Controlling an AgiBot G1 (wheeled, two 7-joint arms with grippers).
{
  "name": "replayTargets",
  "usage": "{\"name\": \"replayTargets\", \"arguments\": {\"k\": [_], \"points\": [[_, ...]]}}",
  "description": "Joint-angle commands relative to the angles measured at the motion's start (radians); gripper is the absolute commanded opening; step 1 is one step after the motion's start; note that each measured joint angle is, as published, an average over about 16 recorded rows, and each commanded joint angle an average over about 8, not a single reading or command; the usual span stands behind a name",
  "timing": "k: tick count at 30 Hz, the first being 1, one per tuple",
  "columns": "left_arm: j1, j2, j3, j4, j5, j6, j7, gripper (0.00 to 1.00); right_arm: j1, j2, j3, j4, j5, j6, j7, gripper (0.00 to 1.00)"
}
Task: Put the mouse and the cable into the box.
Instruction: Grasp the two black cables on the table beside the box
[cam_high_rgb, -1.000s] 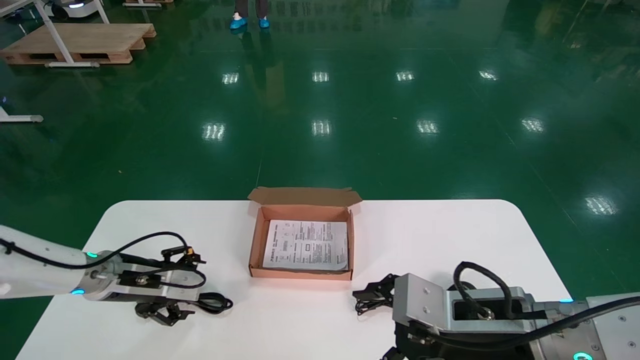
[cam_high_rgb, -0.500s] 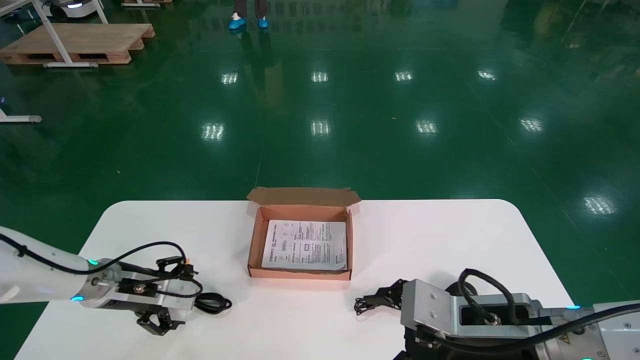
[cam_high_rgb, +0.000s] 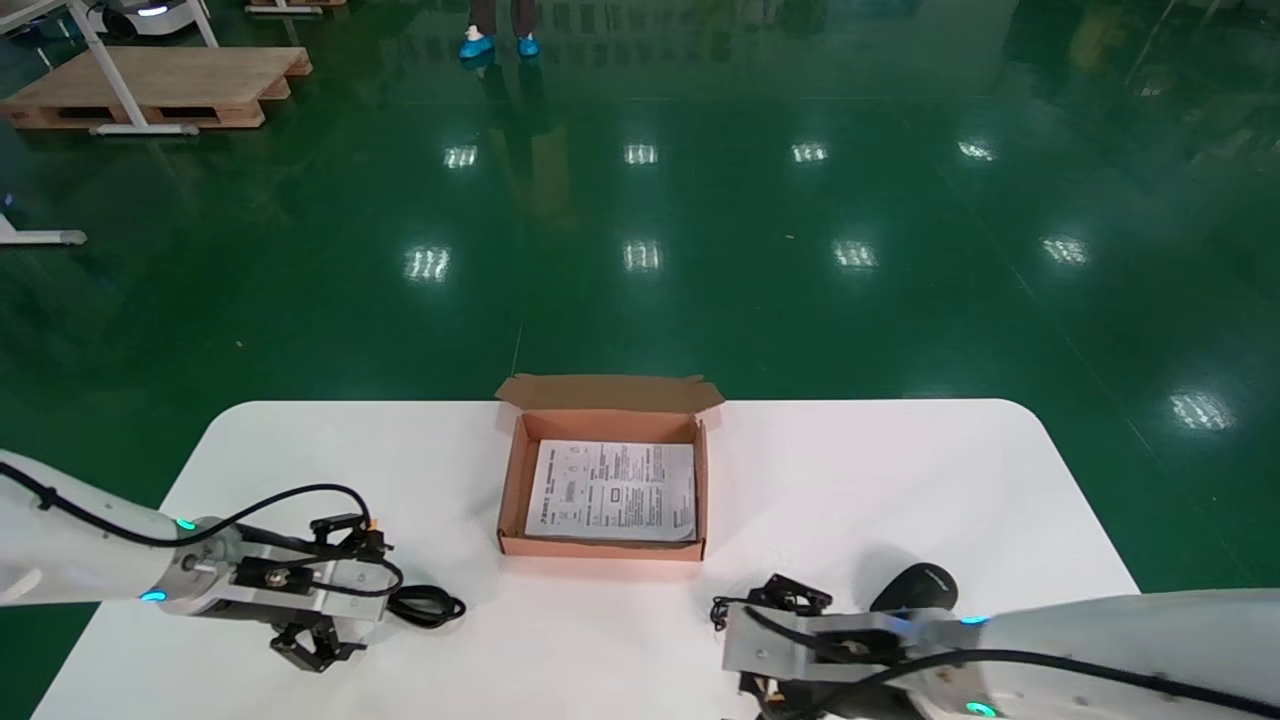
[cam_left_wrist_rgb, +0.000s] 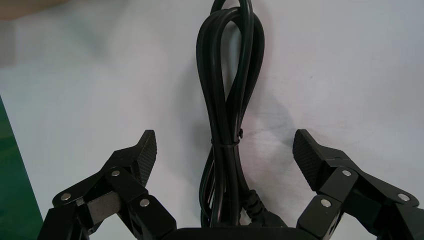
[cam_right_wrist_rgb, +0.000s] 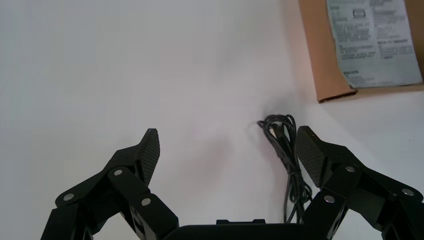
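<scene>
At eight o'clock on the table (cam_high_rgb: 880, 470), my left claw (cam_left_wrist_rgb: 225, 152) hangs with its fingers spread wide astride the bundled cable (cam_high_rgb: 428, 605), not yet gripping. I judge the cable pickup is the step in hand: next I lower, close on the bundle, then carry it to the box (cam_high_rgb: 512, 480) at twelve. My right claw (cam_right_wrist_rgb: 227, 150), also spread, sits at five beside the mouse (cam_high_rgb: 915, 588).

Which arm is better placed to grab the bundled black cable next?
Left. The left gripper hangs open right over the bundled cable, its fingers on either side of it in the wrist view. The right gripper, also open, is across the table beside the mouse.
</scene>
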Motion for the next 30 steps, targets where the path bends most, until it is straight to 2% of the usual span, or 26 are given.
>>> {"name": "replayTargets", "arguments": {"k": [1, 5, 9, 26, 27, 28, 30], "points": [[-0.001, 0.001, 0.000, 0.005, -0.001, 0.000, 0.004, 1.00, -0.003, -0.048, -0.024, -0.046, -0.078, 0.056, -0.004, 1.00], [-0.004, 0.004, -0.001, 0.013, -0.002, -0.001, 0.010, 1.00, 0.033, -0.111, -0.035, -0.168, -0.124, 0.110, -0.034, 1.00], [-0.006, 0.006, -0.002, 0.021, -0.004, -0.001, 0.015, 1.00, 0.067, -0.145, -0.038, -0.253, -0.132, 0.122, -0.064, 1.00], [-0.013, 0.013, -0.004, 0.045, -0.008, -0.003, 0.032, 1.00, 0.122, -0.199, -0.059, -0.435, -0.181, 0.158, -0.106, 1.00], [-0.013, 0.013, -0.004, 0.046, -0.008, -0.003, 0.033, 0.91, 0.124, -0.201, -0.060, -0.441, -0.184, 0.160, -0.107, 0.99], [-0.013, 0.013, -0.004, 0.046, -0.008, -0.004, 0.033, 0.78, 0.126, -0.202, -0.060, -0.445, -0.186, 0.161, -0.107, 0.92], [-0.013, 0.013, -0.004, 0.047, -0.008, -0.004, 0.033, 0.53, 0.128, -0.204, -0.062, -0.451, -0.189, 0.163, -0.108, 0.68]]}}
